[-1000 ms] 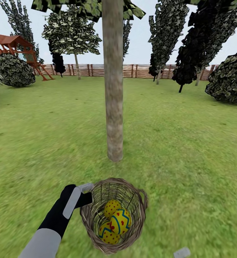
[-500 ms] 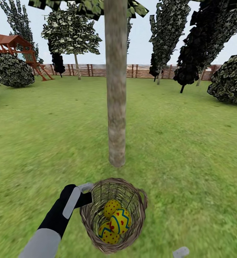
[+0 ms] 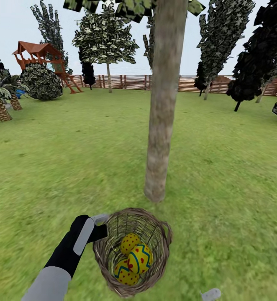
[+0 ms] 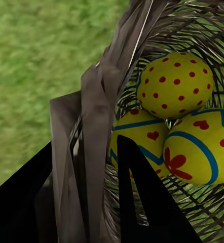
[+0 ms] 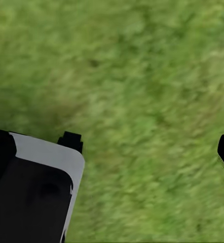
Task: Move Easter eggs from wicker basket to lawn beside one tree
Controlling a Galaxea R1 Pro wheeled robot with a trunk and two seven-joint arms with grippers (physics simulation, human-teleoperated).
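Observation:
The brown wicker basket (image 3: 164, 247) hangs low over the lawn (image 3: 234, 167), in front of the thick pale tree (image 3: 160, 142). My left gripper (image 3: 100, 223) is shut on its rim at the left side. In the left wrist view the left gripper (image 4: 86, 152) has its fingers either side of the basket rim (image 4: 99, 101). Three yellow Easter eggs lie inside: a red-dotted one (image 3: 131, 243) (image 4: 175, 83), a zigzag one (image 3: 141, 258) (image 4: 208, 152) and a third below (image 3: 124, 271) (image 4: 137, 139). My right gripper (image 5: 148, 147) is open over bare grass; a grey bit of it (image 3: 211, 295) shows at the head view's bottom edge.
A brown slatted fence (image 3: 130, 82) bounds the far side of the garden. A red play tower (image 3: 42, 56) and round bush (image 3: 40, 81) stand at the far left, a short palm (image 3: 0, 98) at the left edge, and dark leafy trees (image 3: 255, 58) at the right.
The whole head view has turned, so the trunk now sits further right and closer. The basket, eggs and left arm keep the same place in the picture.

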